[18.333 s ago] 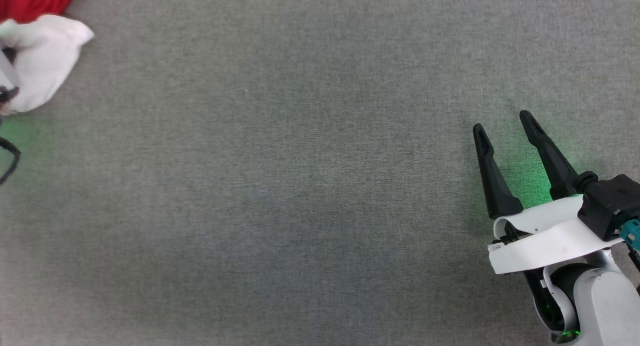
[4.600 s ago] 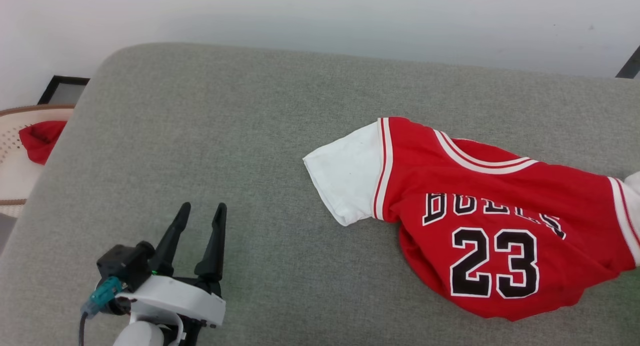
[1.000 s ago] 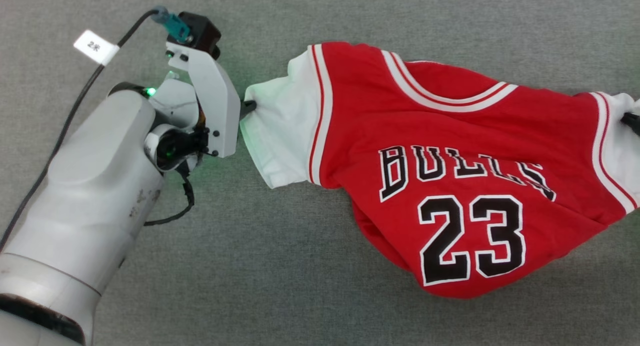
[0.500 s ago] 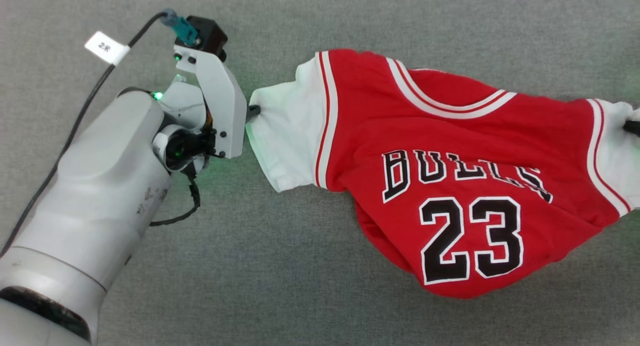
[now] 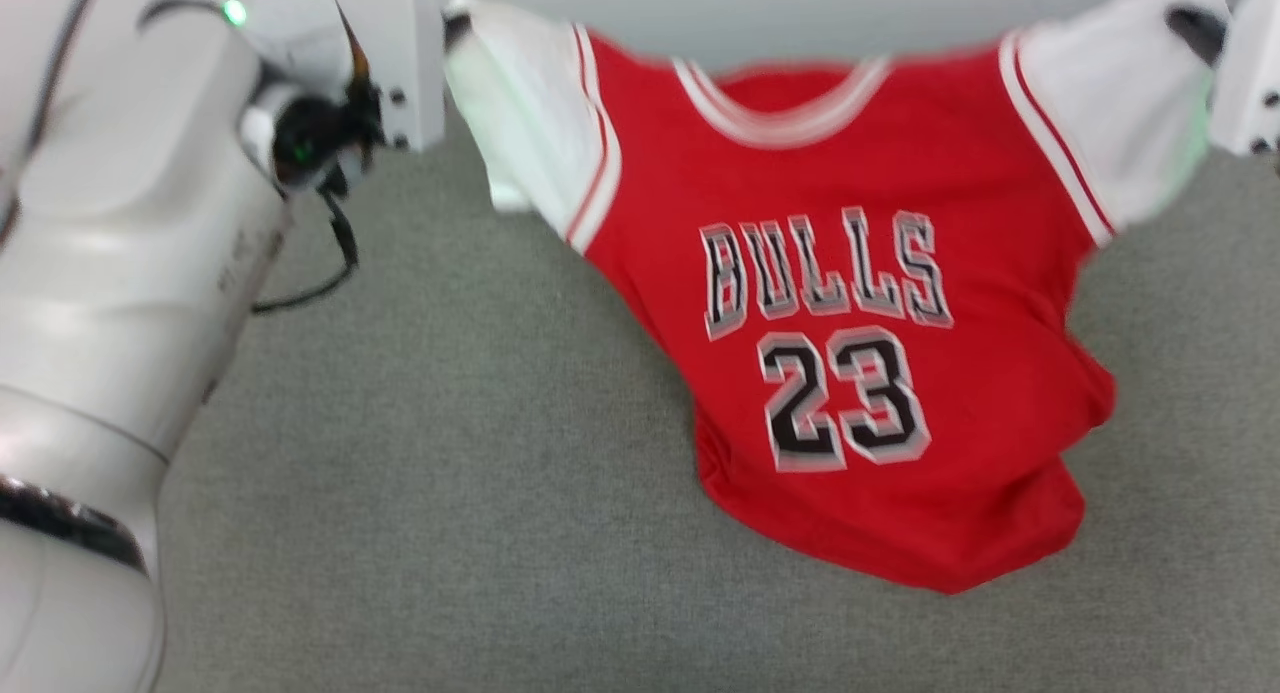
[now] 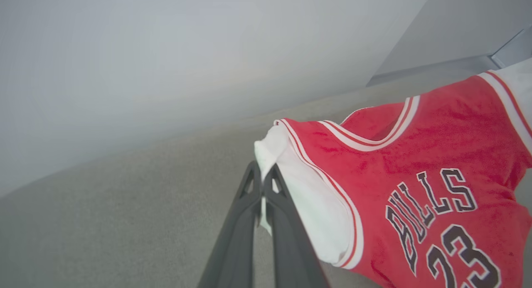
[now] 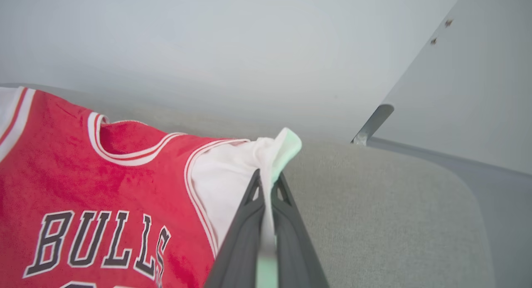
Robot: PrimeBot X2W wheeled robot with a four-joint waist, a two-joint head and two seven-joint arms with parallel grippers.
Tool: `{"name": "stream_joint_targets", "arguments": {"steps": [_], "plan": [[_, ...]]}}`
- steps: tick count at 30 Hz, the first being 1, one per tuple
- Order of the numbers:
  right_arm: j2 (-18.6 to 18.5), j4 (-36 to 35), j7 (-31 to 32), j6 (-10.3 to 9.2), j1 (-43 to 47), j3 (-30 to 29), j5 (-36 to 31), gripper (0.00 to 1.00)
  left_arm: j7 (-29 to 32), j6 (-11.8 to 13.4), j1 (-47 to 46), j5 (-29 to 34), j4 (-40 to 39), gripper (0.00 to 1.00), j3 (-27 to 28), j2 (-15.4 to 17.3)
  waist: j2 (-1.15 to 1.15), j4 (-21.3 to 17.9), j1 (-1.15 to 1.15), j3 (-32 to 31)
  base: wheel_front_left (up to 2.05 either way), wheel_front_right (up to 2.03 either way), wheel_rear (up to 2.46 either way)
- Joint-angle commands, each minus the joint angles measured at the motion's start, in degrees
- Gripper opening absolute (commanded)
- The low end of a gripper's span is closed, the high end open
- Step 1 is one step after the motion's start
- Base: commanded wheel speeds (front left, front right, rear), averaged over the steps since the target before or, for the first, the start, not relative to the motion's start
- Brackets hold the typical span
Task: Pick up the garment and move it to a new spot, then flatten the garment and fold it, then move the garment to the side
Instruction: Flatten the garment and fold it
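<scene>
The garment (image 5: 830, 273) is a red jersey with white sleeves, black lettering and the number 23. It hangs spread between my two grippers, its front facing the head camera. Its lower part sags, bunched, down to the grey cushion (image 5: 450, 493). My left gripper (image 5: 455, 23) is shut on the edge of one white sleeve (image 6: 291, 184); in the left wrist view the left gripper (image 6: 262, 176) pinches the cloth at its tips. My right gripper (image 5: 1195, 23) is shut on the other white sleeve (image 7: 232, 171). In the right wrist view the right gripper (image 7: 267, 178) has cloth between its fingers.
My pale left forearm (image 5: 110, 273) takes up the left side of the head view. The grey cushion (image 7: 374, 221) runs back to a pale wall (image 6: 166, 51). A grey metal bar (image 7: 371, 124) stands beyond its far corner.
The garment's shoulders have risen off the cushion and now hang stretched between both grippers, which moved up. The head view has also shifted, so the wall now shows at the top.
</scene>
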Motion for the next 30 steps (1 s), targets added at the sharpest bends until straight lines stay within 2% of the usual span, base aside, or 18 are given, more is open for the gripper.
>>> {"name": "stream_joint_targets", "arguments": {"steps": [1,10,17,23,30], "plan": [[0.2,0.2,-0.6,-0.02,-0.7,0.5,-0.1,0.0,-0.3,0.2,-0.4,0.1,0.4,0.0,0.1,0.0,0.0,-0.4,0.0,-4.3,0.0,0.0,0.0],[4.5,7.6,-15.8,-0.02,-14.6,11.8,-4.7,0.0,-8.8,0.6,-11.1,2.2,8.0,0.0,2.2,-1.3,0.0,-1.3,0.0,-9.4,0.0,0.0,0.0],[8.2,18.0,-29.4,-0.02,-24.1,14.8,-8.4,0.0,-16.1,1.4,-18.6,3.9,13.1,0.0,3.1,-2.2,0.0,-1.3,0.0,-12.5,0.0,0.0,0.0],[10.8,25.9,-35.2,-0.02,-29.9,16.1,-9.0,0.0,-19.9,1.0,-22.8,4.3,16.2,0.0,3.6,-3.0,0.0,-0.9,0.0,-13.8,0.0,0.0,0.0],[12.3,31.4,-37.8,-0.02,-33.2,18.3,-7.1,0.0,-21.3,0.5,-24.5,3.2,18.0,0.0,4.0,-3.9,0.0,-0.8,0.0,-13.2,0.0,0.0,0.0]]}}
